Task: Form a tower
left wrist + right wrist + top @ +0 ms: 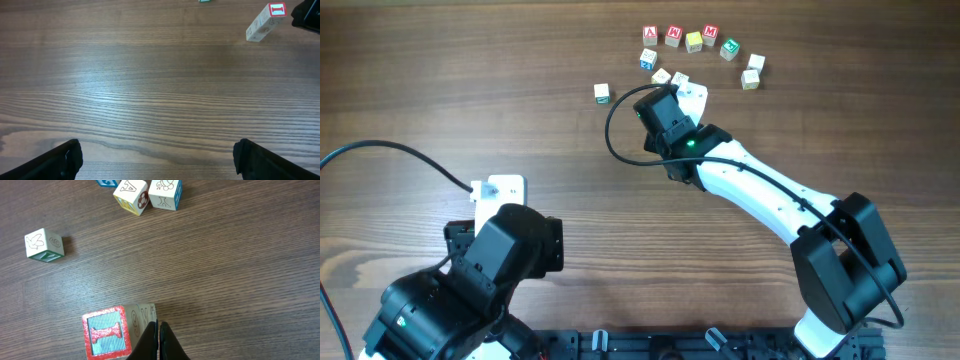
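Observation:
The tower [107, 332] is a short stack of pale wooden letter cubes whose top face carries a red "I". From the left wrist it appears far off at the upper right, the tower [265, 22] standing beside the dark body of the right arm. My right gripper [157, 325] is shut with nothing between its fingers, right against the tower's right side; I cannot tell whether they touch. From overhead the right gripper [662, 108] covers the stack. My left gripper [157, 155] is open over bare wood, far from the cubes, at the near left of the table [500, 190].
Two loose cubes [131, 195] [165, 192] lie just beyond the tower, and a green-marked cube [44, 244] sits to its left. Several more cubes [694, 41] form a row along the far side of the table. A black cable [620, 140] loops beside the right arm.

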`<state>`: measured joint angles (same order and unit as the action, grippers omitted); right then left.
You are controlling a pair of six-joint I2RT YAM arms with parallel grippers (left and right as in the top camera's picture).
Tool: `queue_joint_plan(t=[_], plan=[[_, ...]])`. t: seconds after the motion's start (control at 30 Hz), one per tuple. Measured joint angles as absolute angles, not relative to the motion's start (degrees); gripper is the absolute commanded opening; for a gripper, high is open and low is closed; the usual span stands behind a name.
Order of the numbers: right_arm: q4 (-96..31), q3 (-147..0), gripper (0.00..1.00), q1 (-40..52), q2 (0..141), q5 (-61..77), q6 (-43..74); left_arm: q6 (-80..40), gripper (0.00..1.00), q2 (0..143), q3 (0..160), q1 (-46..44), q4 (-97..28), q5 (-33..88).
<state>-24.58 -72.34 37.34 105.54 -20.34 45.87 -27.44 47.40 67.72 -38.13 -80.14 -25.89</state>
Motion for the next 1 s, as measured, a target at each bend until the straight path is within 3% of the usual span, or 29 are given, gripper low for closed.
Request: queue_joint_plan(t=[1.0], plan=[[-24.3, -72.3, 0.04, 37.3, 105.5, -18.0, 45.8, -27.4, 1.0, 47.4, 67.7, -38.1, -80.1, -25.9]])
